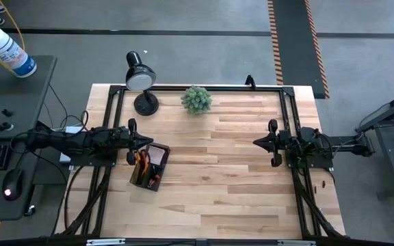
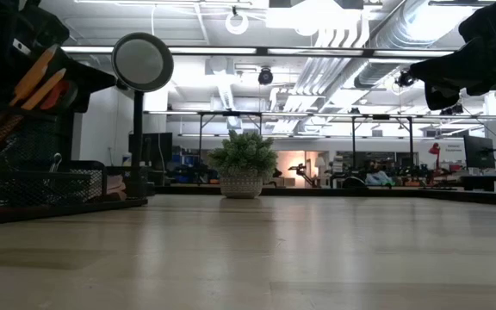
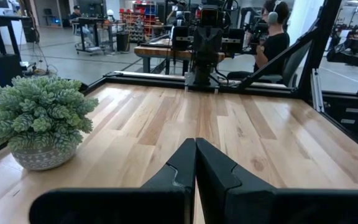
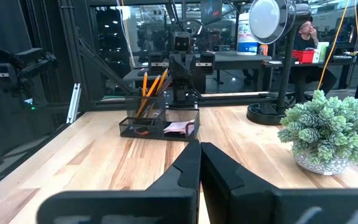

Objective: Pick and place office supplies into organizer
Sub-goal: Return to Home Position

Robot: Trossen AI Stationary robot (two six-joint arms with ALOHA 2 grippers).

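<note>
Two grippers show from above: the organizer point(image 1: 149, 166) sits right by the left gripper point(image 1: 144, 141), well apart from the right gripper point(image 1: 257, 142). Down low, pencils point(image 2: 41, 73) stick up from the organizer. Left wrist: the left gripper is squeezed tight, holding nothing. Right wrist: the right gripper is the same.

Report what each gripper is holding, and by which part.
Nothing is held: the left gripper and the right gripper are both shut and empty.
</note>
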